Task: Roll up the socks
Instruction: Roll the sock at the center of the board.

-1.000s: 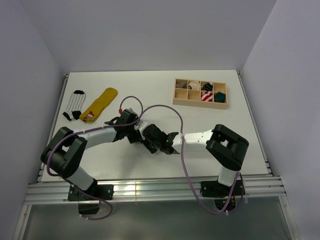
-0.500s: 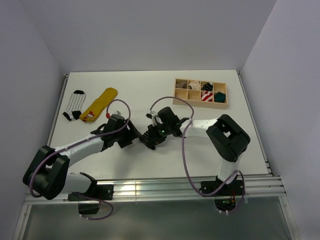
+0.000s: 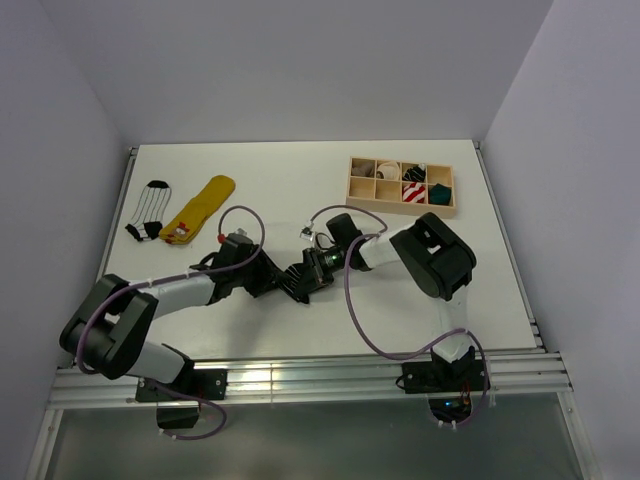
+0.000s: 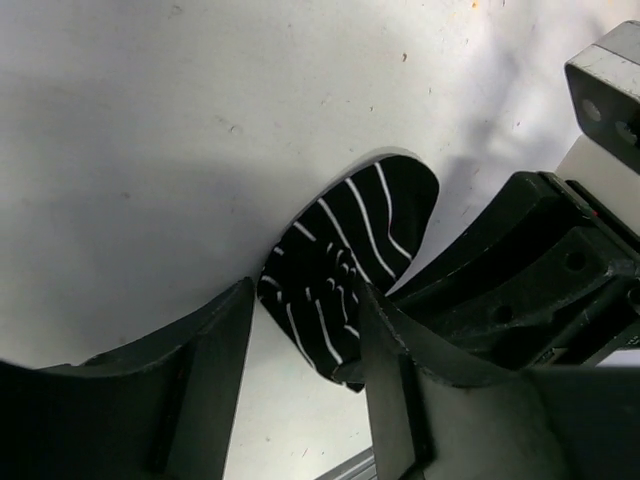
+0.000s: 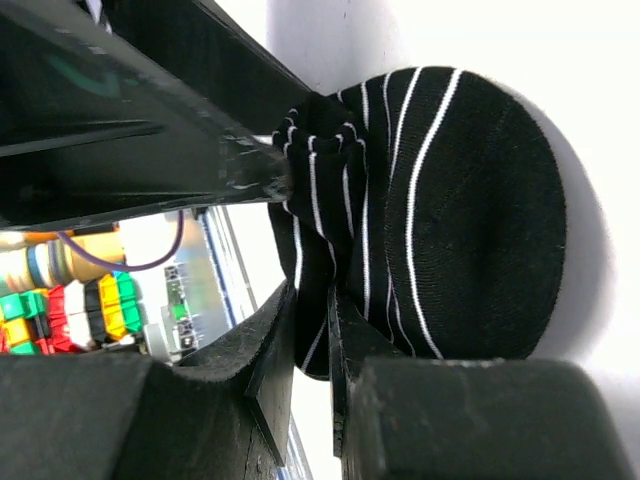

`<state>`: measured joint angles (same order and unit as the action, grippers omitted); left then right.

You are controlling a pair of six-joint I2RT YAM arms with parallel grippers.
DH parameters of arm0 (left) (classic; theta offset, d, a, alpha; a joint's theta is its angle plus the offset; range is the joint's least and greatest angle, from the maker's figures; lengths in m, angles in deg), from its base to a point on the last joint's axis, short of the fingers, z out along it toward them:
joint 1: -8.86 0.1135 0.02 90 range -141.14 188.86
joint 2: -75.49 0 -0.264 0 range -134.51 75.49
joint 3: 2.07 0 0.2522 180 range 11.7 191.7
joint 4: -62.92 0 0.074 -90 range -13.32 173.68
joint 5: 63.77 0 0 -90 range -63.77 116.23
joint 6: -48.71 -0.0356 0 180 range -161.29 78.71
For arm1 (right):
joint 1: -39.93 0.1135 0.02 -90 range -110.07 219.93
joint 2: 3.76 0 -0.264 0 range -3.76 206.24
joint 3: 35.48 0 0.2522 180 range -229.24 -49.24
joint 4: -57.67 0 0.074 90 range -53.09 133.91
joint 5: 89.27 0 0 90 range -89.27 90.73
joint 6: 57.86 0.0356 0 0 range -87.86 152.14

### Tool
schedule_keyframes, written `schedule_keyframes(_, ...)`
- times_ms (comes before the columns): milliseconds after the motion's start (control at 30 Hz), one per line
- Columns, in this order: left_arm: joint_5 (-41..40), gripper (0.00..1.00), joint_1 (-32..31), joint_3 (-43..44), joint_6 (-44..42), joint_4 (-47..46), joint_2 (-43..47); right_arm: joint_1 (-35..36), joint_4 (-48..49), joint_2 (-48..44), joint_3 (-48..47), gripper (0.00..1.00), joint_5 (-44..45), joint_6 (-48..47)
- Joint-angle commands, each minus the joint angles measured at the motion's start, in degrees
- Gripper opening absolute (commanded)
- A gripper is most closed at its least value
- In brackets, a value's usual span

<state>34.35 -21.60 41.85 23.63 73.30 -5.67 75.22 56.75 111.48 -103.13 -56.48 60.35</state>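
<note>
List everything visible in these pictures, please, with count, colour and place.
table: one, white, under everything
wooden box: one, pale wood, far right
boxed socks: five, mixed colours, separate compartments
yellow sock: one, flat, far left
flat striped sock: one, black-and-white, left of the yellow one
black striped sock: one, thin white stripes, centre, between the grippers
cables: two, purple, looping over the table
left gripper: one, black, astride the black striped sock
right gripper: one, black, pinching its edge

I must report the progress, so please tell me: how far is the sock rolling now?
Done: several rolled socks lie in the wooden tray. In hand: the right fingers pinch a black striped sock, the left fingers astride it. Left: a flat striped sock and a yellow sock wait at the back left.
</note>
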Motion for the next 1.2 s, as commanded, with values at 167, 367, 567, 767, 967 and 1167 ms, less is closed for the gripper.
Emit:
schedule_keyframes(167,-1.7,0.35,-0.83,1.31,0.29,1.18,-7.25,-0.92,-0.44,0.69,-1.57,0.04,-0.01,-0.51)
schedule_keyframes(367,-3.28,0.21,-0.83,3.59,-1.38,5.2,-10.06,0.39,-8.52,-8.51,-1.22,0.24,10.69,-7.1)
schedule_keyframes(567,-3.2,0.2,-1.01,7.63,-4.54,9.17,-11.65,6.45,-12.4,-20.55,1.58,0.43,37.31,-13.35)
schedule_keyframes(767,-2.85,0.2,-1.1,10.71,-6.74,12.51,-12.96,17.87,-9.59,-26.11,5.37,0.48,60.33,-18.27)
schedule_keyframes(967,-2.14,0.2,-1.18,11.77,-7.01,13.66,-13.58,26.14,-8.54,-24.63,5.2,0.47,72.58,-20.65)
schedule_keyframes(1167,-1.88,0.2,-1.1,12.3,-7.18,14.19,-13.4,28.78,-7.57,-20.59,3.97,0.45,75.14,-21.18)
